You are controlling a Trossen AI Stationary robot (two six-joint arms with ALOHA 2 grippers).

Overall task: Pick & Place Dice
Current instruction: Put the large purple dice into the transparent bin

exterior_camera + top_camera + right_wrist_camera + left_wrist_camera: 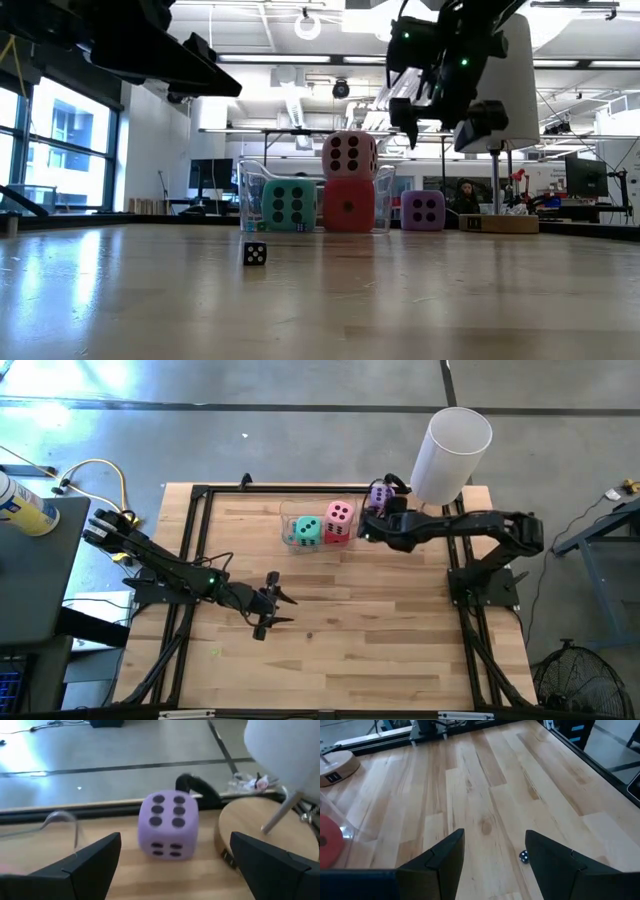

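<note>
The right tool [175, 870] hangs with its fingers spread wide and empty, and the purple die [169, 823] sits dead ahead of them on the counter [350, 620], just beside the clear box [292, 530] holding the teal die [306, 531], the red die [348, 207] and the pink die [340, 513] stacked on the red. It's a soft-looking, round-cornered cube, so no long axis to line up. The left tool [492, 862] waits part-open and empty, well away over pale wood planks.

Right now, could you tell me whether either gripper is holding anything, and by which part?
Nothing is held. The right gripper is open, its fingers still above and short of the purple die. The left gripper is open over bare table.
</note>
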